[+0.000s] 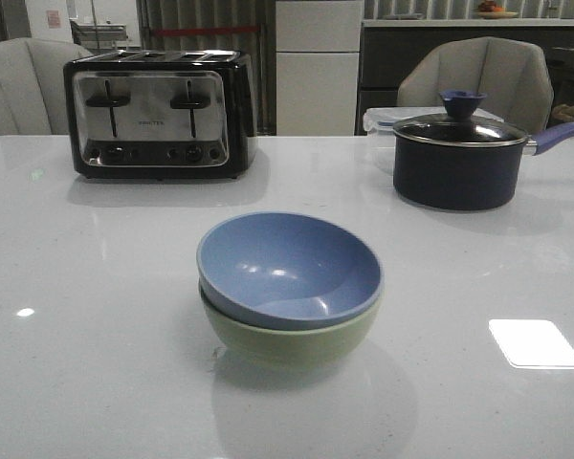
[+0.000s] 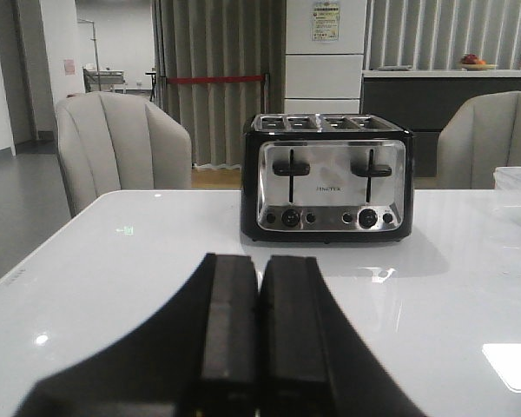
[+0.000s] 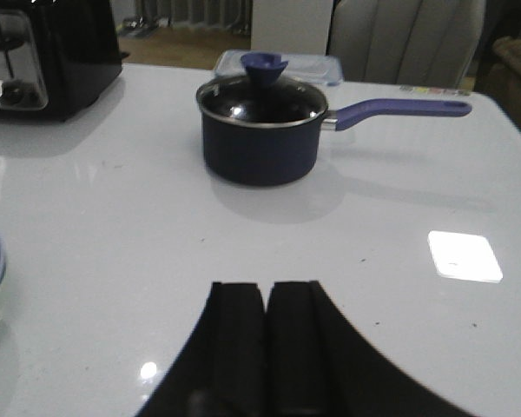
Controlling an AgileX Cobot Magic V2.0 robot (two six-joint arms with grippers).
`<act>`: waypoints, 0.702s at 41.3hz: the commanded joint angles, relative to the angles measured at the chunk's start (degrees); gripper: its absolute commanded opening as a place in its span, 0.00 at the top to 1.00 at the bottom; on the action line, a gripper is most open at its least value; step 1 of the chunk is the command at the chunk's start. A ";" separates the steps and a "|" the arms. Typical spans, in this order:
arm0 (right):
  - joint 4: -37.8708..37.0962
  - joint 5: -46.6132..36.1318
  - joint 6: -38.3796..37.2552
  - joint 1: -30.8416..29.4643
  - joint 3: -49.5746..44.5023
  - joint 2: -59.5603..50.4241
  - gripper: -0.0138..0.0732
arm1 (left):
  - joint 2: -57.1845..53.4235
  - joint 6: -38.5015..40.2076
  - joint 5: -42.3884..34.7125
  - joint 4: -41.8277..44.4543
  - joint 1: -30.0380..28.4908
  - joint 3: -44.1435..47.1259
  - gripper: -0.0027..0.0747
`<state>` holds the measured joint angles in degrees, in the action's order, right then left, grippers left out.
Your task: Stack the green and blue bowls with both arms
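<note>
Above table (image 1: pixel 96 363), L claw (image 2: pixel 260 347) & R claw (image 3: pixel 267 347) both pressed together, empty; blue bowl (image 1: pixel 287 268) nested in green bowl (image 1: pixel 297 339).

A glossy white table (image 1: pixel 96 363) carries a pale green bowl (image 1: pixel 292 337) near its middle, a dusty blue bowl (image 1: pixel 287 270) nested inside it. Behind the green bowl to the left stands a black-and-chrome four-slot toaster (image 1: pixel 158 115); behind it to the right sits a dark lidded saucepan (image 1: pixel 457 158) with a purple handle, a clear plastic container (image 1: pixel 383 122) just beyond the pan.
</note>
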<state>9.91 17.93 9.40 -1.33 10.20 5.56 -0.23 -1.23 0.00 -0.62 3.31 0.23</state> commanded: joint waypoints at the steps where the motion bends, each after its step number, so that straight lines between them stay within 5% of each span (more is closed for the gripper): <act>1: -0.39 -10.39 0.05 -0.60 -2.80 -3.31 0.81 | -1.17 0.09 -5.04 -0.17 0.43 0.27 0.85; 11: -0.39 -18.61 0.05 2.21 -11.64 -7.29 0.81 | -1.17 0.09 -5.04 -0.17 0.43 0.27 0.85; 29: -0.69 -18.72 0.05 1.29 -11.63 -7.24 0.81 | -1.17 0.09 -5.04 -0.17 0.43 0.27 0.85</act>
<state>9.91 4.88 9.40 0.23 -1.59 -0.59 -0.23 -1.23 0.00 -0.62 3.31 0.23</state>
